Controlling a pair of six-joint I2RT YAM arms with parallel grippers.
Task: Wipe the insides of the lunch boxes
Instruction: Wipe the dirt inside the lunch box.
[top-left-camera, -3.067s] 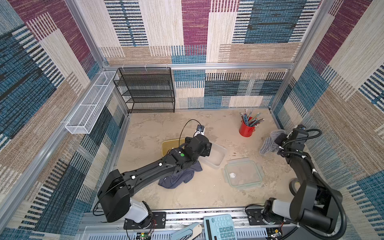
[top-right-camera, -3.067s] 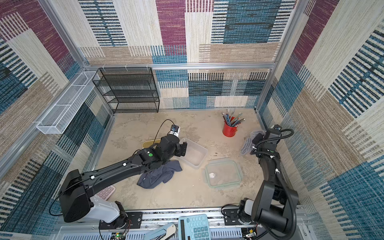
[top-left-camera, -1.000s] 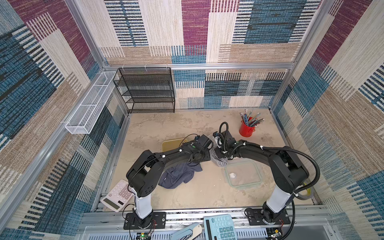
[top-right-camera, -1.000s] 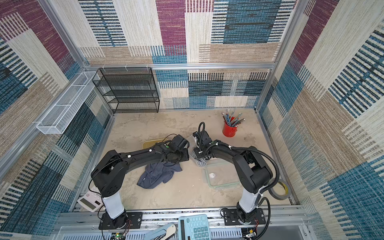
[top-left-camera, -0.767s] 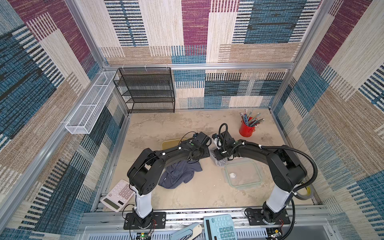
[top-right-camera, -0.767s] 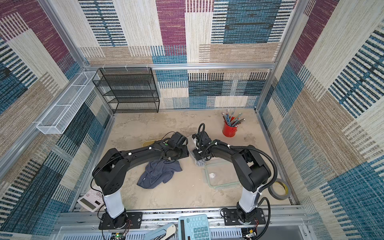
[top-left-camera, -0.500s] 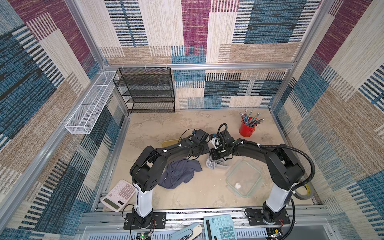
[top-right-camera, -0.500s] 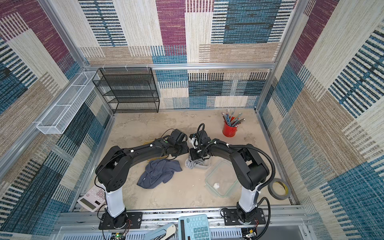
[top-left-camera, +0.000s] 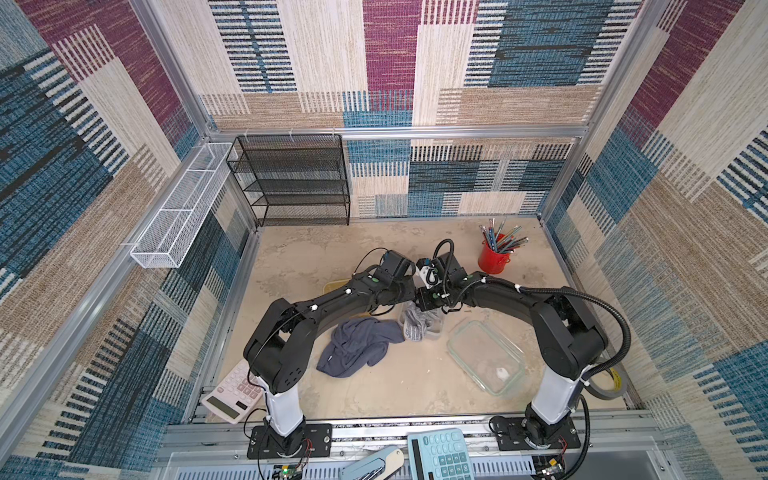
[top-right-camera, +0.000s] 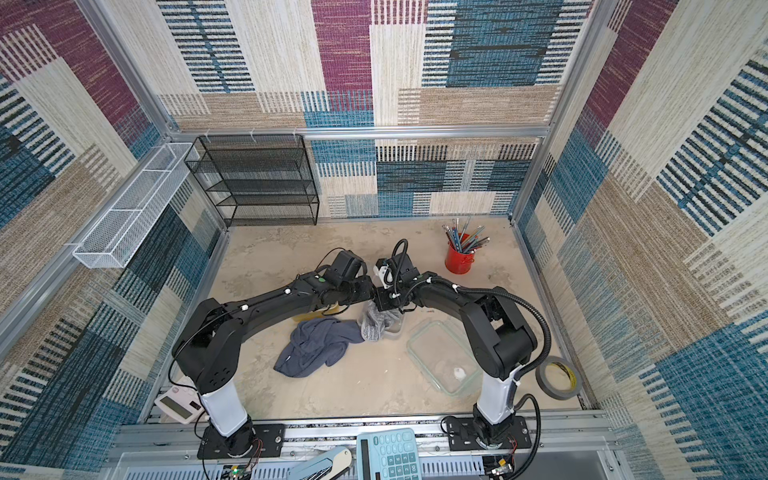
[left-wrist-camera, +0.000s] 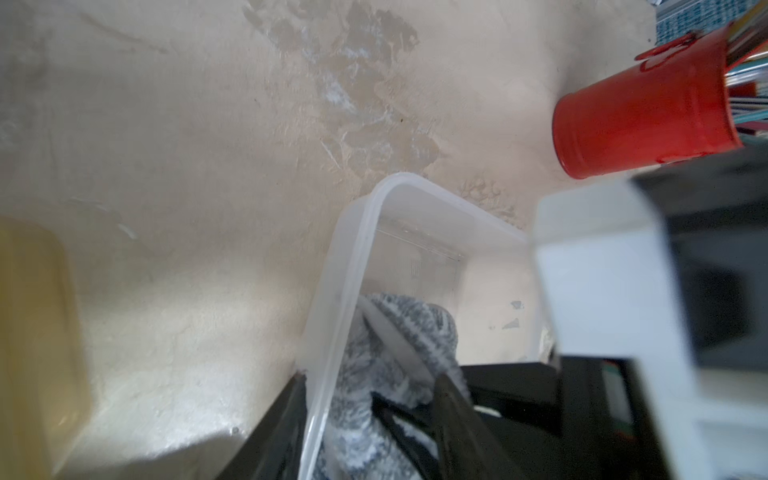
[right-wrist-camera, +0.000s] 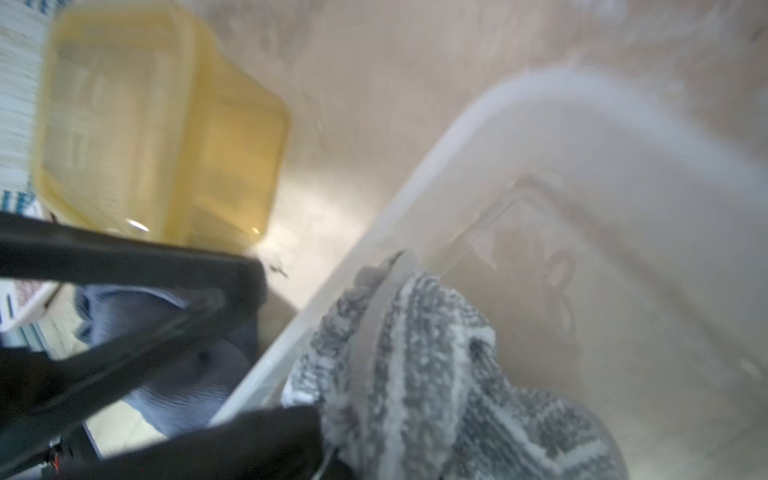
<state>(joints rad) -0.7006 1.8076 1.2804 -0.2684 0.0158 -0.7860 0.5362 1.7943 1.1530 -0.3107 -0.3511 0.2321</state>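
Mid-counter, left end effector part open around the wall of the clear lunch box, right end effector closed on a grey striped cloth inside it, amber lunch box seen well only in the blurred right wrist view, both boxes mostly hidden under the arms in both top views.

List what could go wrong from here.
The left pincer is still part open around one wall of the clear lunch box; a hard wipe could shift the box. The right pincer, shut on the striped cloth, works close beside it; the two might collide.
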